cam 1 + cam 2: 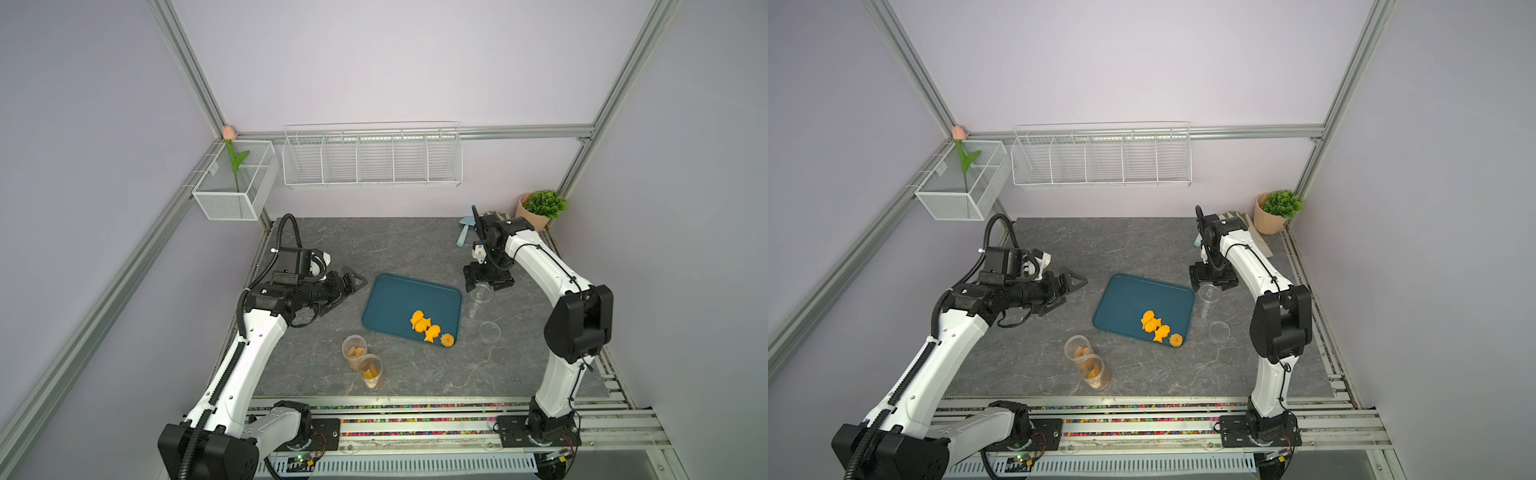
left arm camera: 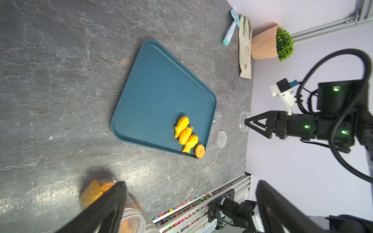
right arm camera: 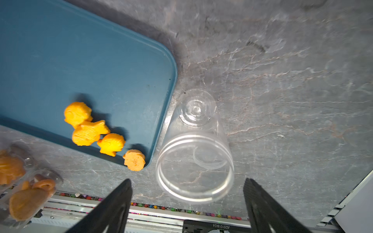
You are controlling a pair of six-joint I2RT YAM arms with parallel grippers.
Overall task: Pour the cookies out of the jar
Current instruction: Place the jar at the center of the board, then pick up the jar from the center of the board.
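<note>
My right claw point(image 3: 187, 181) gapes wide above the jar point(image 3: 193, 141), gripping nothing; my left claw point(image 1: 343, 296) is open and empty too. Lift straight up, I judge, clear of the rim. The jar stands empty on the table point(image 3: 282, 80) beside the tray's point(image 3: 80, 50) right edge, mouth up, long axis vertical. Four cookies point(image 3: 88, 131) lie at its front right corner.

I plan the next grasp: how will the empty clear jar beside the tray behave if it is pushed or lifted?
The empty jar looks like thin clear plastic, so probably light. It stands upright, tall and narrow, so a push near the rim may tip it, and then it would likely roll. Its smooth wall may slip.
</note>
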